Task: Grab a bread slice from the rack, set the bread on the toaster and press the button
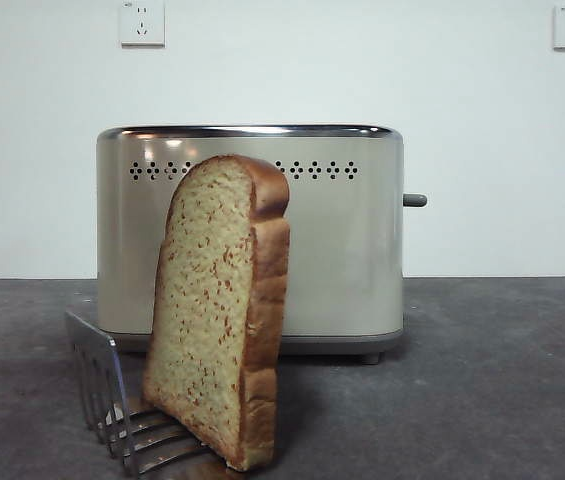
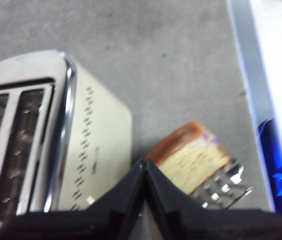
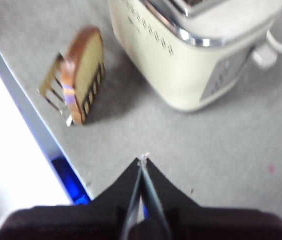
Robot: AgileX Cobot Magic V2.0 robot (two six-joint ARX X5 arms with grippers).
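Only the left wrist view shows toaster [image 2: 51, 145] slots.

I saw open grey table [image 1: 502, 380] across the frame's right half. At centre the slice of bread [image 1: 217, 310] stood in the rack [image 1: 112, 405], lower left, the toaster [image 1: 342, 230] blocking passage just behind.
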